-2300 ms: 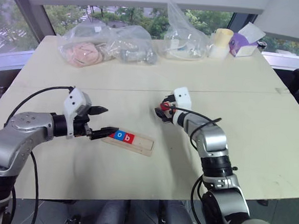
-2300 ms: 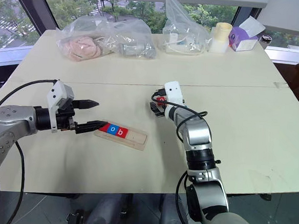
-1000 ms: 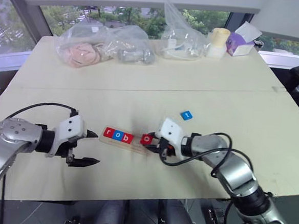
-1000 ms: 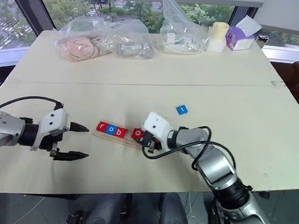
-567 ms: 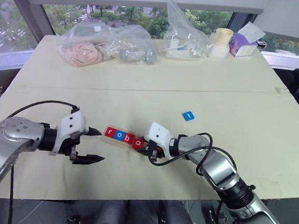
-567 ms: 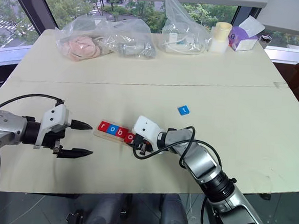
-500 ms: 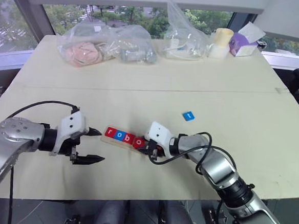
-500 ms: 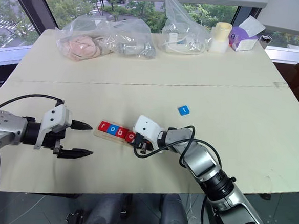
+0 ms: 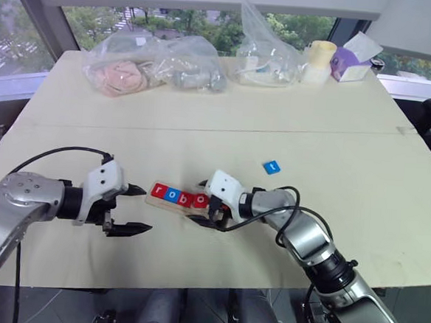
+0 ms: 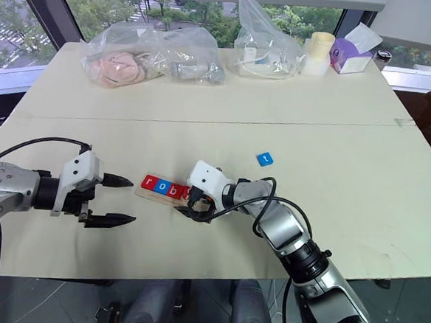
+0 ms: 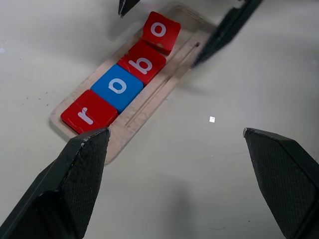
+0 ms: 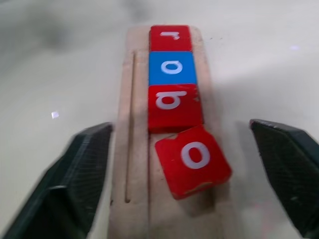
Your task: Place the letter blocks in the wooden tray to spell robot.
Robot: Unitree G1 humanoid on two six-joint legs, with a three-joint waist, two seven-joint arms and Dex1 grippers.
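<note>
Letter blocks, flat red and blue square tiles, fill the long pale wooden tray (image 12: 130,149) as r, o, b; the second red o tile (image 12: 193,160) lies askew between the right gripper's (image 12: 184,169) wide-spread fingers; the blue t tile (image 9: 272,166) sits well apart, nearer that arm; the left gripper (image 9: 132,209) hangs wide too.

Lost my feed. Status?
Both jaws open, empty. Wooden tray holds r, o, b; second o block sits crooked. t block loose on table, nothing blocking.

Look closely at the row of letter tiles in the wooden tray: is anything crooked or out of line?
Yes. The second red o tile sits twisted, its corner off line with the straight r, o, b row in the wooden tray. The right gripper stands open around it.
</note>
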